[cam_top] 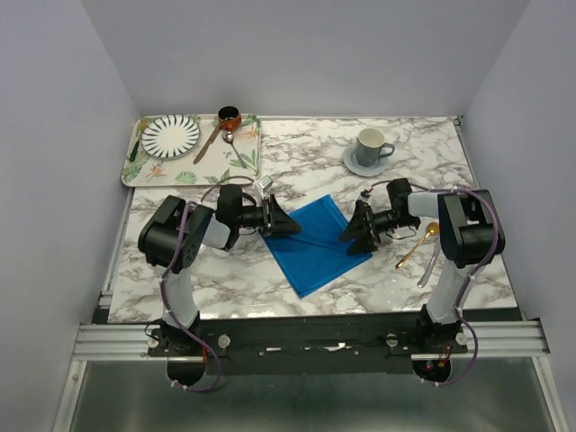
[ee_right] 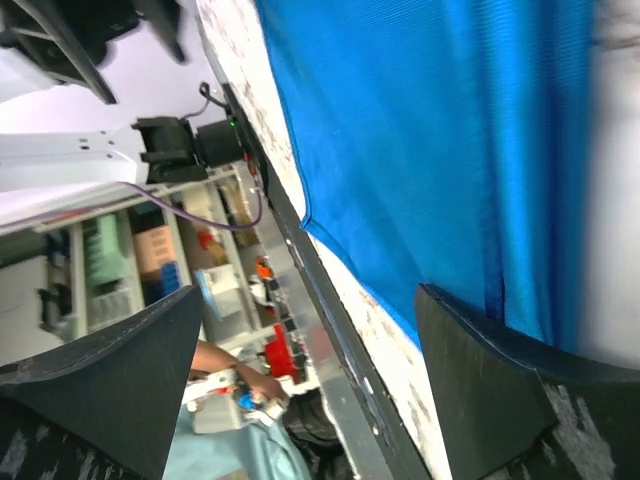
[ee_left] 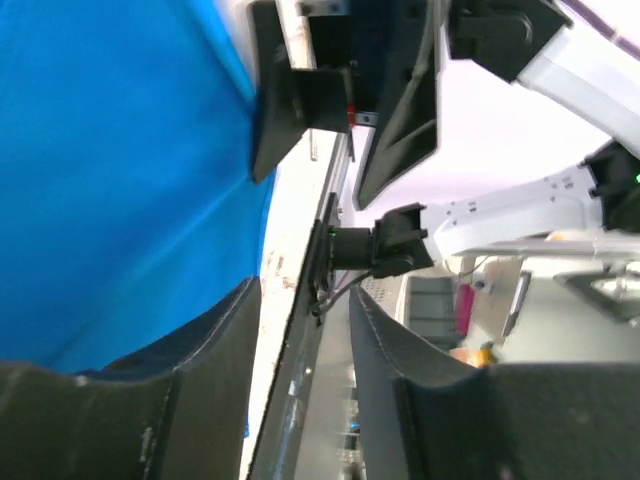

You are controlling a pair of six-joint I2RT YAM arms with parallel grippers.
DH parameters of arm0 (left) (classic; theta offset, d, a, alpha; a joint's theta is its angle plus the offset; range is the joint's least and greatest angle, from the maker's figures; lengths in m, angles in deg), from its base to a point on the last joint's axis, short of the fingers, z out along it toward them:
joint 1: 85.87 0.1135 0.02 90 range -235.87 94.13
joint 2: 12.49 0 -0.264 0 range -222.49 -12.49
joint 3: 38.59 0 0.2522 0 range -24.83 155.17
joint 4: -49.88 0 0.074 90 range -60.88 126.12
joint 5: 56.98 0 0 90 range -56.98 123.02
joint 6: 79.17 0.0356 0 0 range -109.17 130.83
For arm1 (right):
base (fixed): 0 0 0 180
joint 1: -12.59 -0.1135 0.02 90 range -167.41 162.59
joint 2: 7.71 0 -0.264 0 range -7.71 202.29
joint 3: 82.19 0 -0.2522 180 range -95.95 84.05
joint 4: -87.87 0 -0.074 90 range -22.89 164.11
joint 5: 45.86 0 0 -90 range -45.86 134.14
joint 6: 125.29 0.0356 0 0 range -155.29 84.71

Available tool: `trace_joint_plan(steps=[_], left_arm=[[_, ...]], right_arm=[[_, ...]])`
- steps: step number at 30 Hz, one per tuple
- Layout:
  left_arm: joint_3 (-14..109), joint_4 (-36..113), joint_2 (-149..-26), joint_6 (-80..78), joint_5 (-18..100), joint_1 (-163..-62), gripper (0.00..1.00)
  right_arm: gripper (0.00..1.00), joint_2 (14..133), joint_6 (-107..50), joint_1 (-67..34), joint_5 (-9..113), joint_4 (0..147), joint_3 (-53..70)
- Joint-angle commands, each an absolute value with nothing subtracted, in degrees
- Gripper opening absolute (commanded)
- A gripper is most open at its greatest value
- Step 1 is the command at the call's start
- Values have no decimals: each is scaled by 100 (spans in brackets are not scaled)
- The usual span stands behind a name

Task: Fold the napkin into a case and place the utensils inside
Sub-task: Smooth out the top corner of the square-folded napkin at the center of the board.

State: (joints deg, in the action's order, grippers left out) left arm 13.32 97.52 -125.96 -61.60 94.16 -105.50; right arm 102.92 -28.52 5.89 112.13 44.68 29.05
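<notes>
**Marble table (cam_top: 234,279), blue napkin (cam_top: 315,247) at centre**

Upper left, a tray (cam_top: 130,175) holds a striped plate (cam_top: 170,136) and a brown pot (cam_top: 229,117). The napkin lies between the left gripper (cam_top: 295,225) and the right gripper (cam_top: 346,232), both spread, clasping nothing. A gold spoon (cam_top: 416,246) lies further right.

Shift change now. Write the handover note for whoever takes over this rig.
Napkin: mid-table, one fold seemingly made, not yet a case.
Left hand: open, at its left edge, gripping nothing.
Right hand: open, at its right edge, gripping nothing.
Gold spoon: lying right of the napkin, outside it; the silver one I cannot make out for sure.
To do: finish folding the case, then put both utensils inside.
</notes>
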Motion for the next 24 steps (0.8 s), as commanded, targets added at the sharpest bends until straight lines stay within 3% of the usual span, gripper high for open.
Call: trace_joint_plan(steps=[1, 4, 5, 10, 16, 24], left_arm=[[1910, 5944, -11077, -3190, 8932, -10669, 42], [2753, 3060, -10583, -390, 7780, -11028, 35], [2956, 2640, -10565, 59, 6966, -11152, 35], [4001, 1417, -11030, 2107, 5457, -11636, 36], [4846, 765, -12015, 2796, 4577, -11944, 35], [4400, 246, -12078, 2912, 4146, -12295, 27]], right_arm=[[93, 9443, -3116, 442, 10945, 3992, 2623], [89, 9109, -3116, 433, 10287, 3834, 2324], [87, 9056, -3125, 441, 10103, 3816, 2279], [74, 9028, -3054, 442, 9038, 3702, 2112], [66, 8977, -3221, 442, 8484, 3509, 2209], [65, 8941, -3783, 442, 8000, 3157, 2156]])
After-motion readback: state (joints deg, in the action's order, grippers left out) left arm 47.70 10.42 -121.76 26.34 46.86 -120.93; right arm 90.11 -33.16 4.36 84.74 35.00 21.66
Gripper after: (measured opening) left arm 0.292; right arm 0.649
